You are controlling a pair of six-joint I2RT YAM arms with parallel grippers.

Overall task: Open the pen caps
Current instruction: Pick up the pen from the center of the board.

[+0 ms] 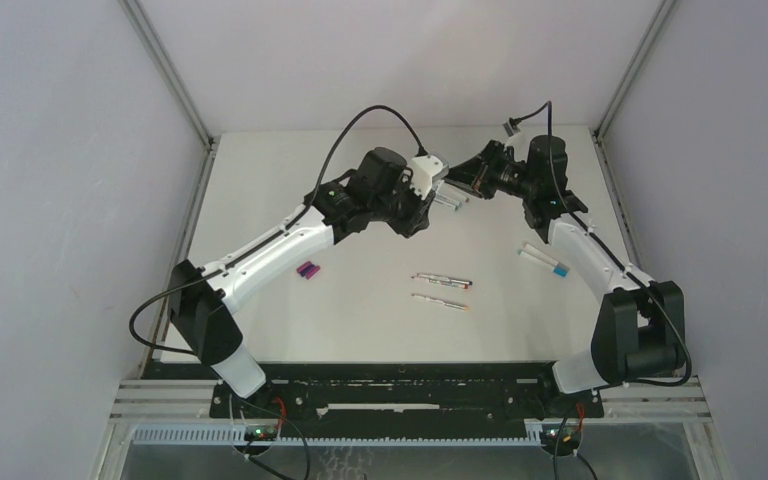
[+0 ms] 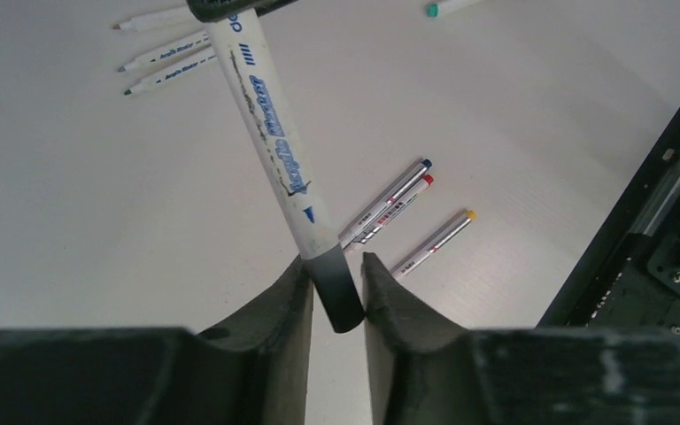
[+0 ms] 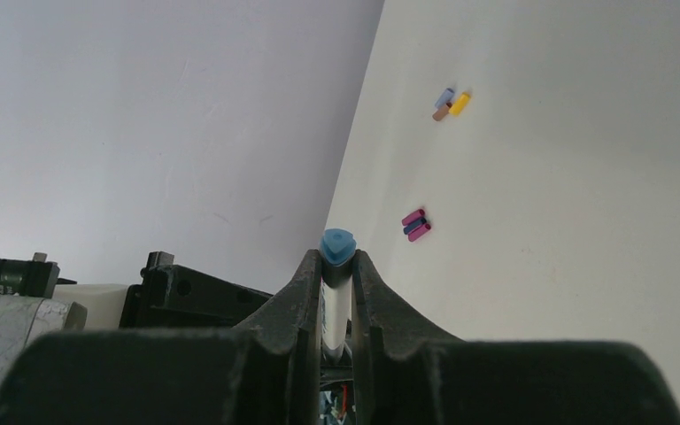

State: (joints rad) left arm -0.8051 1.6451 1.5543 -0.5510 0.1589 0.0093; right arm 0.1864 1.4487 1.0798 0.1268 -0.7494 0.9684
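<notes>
A white-barrelled pen point(image 2: 270, 133) hangs in the air between my two grippers above the far middle of the table. My right gripper point(image 3: 336, 258) is shut on its barrel, and the pen's blue end point(image 3: 336, 243) pokes out past the fingertips. In the left wrist view the pen's dark cap point(image 2: 338, 297) sits between the fingers of my left gripper point(image 2: 335, 266), which are closing on it from both sides. In the top view the right gripper's tips reach behind the left gripper's camera mount. Loose magenta and purple pen caps point(image 1: 307, 270) lie on the left of the table.
Two pens point(image 1: 442, 282) lie side by side at mid-table and more pens point(image 1: 543, 260) on the right. Under the grippers lie several uncapped pens point(image 2: 164, 66). Yellow and blue caps point(image 3: 452, 103) rest beyond the magenta caps point(image 3: 416, 225). The dark front rail point(image 2: 664, 204) borders the table.
</notes>
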